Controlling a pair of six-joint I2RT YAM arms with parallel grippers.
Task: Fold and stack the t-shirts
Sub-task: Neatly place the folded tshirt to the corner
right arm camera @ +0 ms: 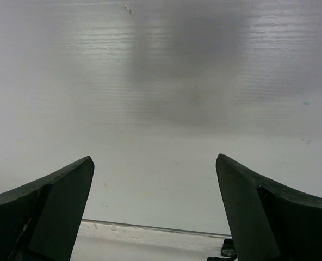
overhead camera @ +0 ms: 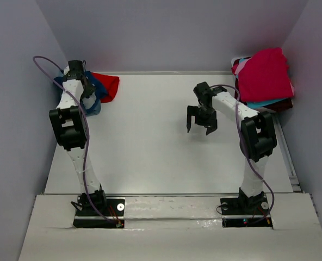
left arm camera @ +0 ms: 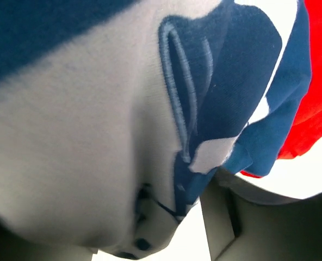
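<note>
A navy t-shirt with a white print fills the left wrist view, bunched against a red t-shirt. In the top view this pile, red and blue, lies at the table's far left corner. My left gripper is down on it. Its jaws stand apart: cloth droops between them, and bare table shows between the cloth and the right finger. My right gripper hovers open over bare table, with nothing between its fingers.
At the back right stands a stack with a magenta t-shirt on top, and turquoise and maroon edges below. Grey walls close in on the left, back and right. The white table has a raised front ledge.
</note>
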